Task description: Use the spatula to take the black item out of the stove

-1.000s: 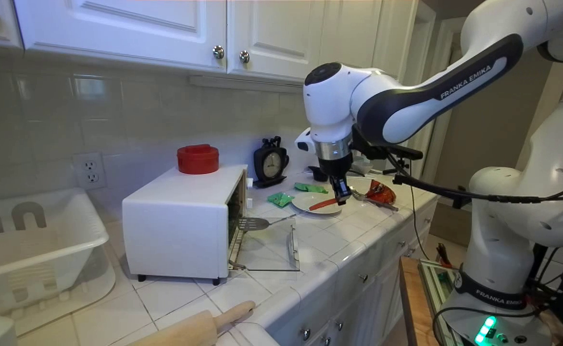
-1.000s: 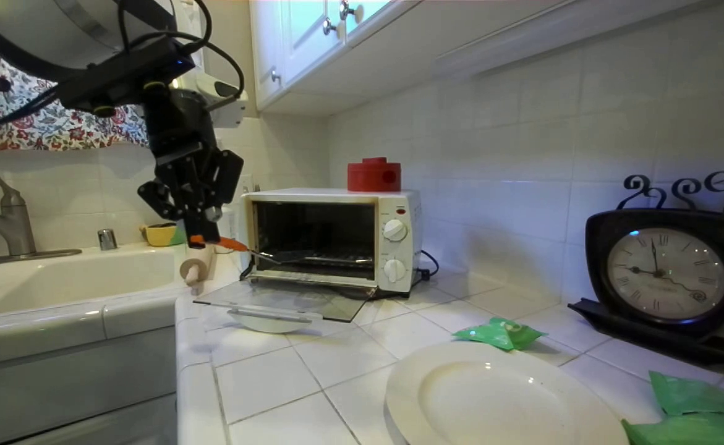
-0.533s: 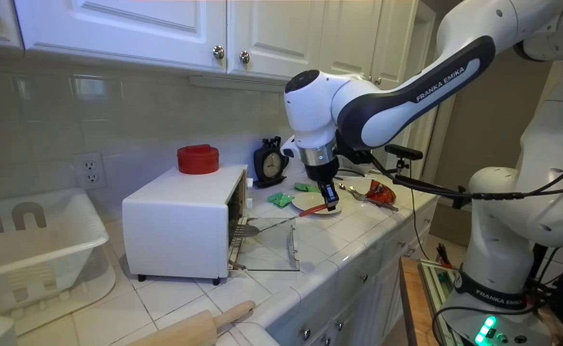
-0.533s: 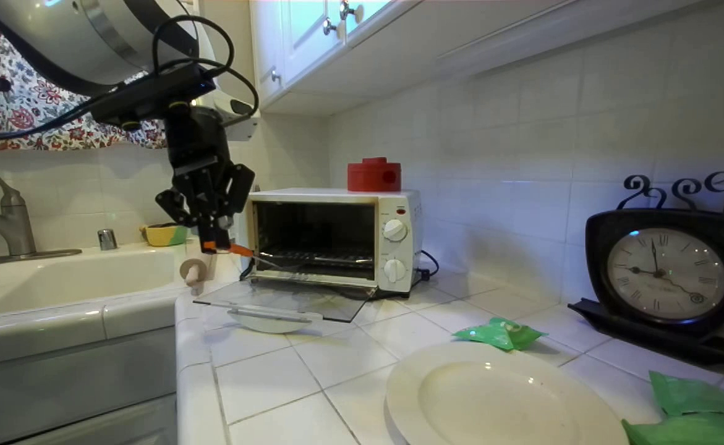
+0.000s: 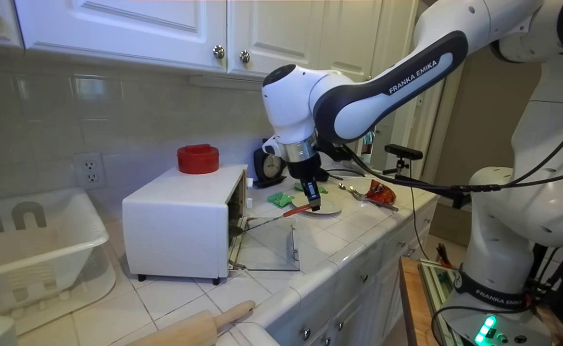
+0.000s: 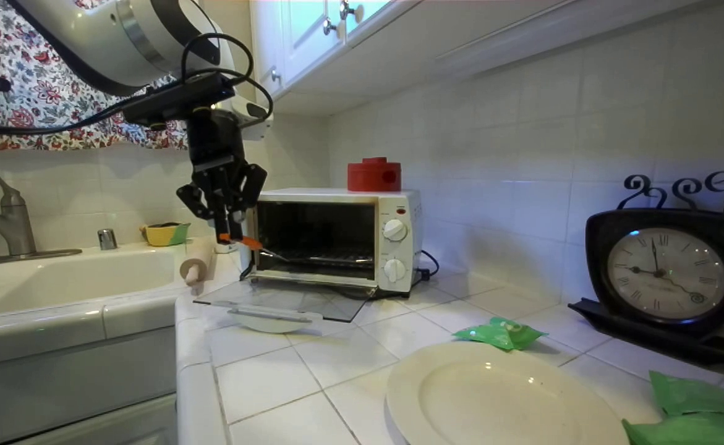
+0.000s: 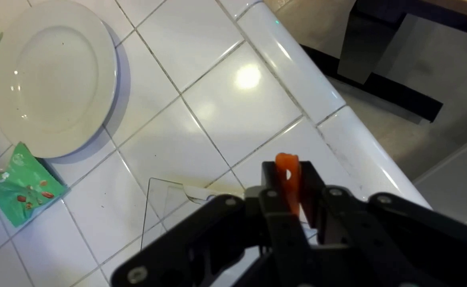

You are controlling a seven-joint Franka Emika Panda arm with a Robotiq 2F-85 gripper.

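At end effector, gripping orange-handled spatula, pointing its long axis down into open stove, likely needing further push inward toward black item, not discernible.

1. White-tiled counter with a rounded edge.
2. Round, glossy white plate lying flat on the counter.
3. Near the plate, a shiny green packet printed with brown ovals and a second green packet.
4. Black clock with a pale round face, Roman numerals and scrolled top, standing near the pale tiled wall.
5. Crumpled red bag beside silvery metal utensils.
6. White plastic dish rack; nearer the counter's edge, a pale wooden rolling pin.
7. White sink with a brushed-metal faucet; on its ledge, a small yellow-and-green container.
8. Red-and-blue floral curtain above the sink.
9. White overhead cabinets with round metal knobs.
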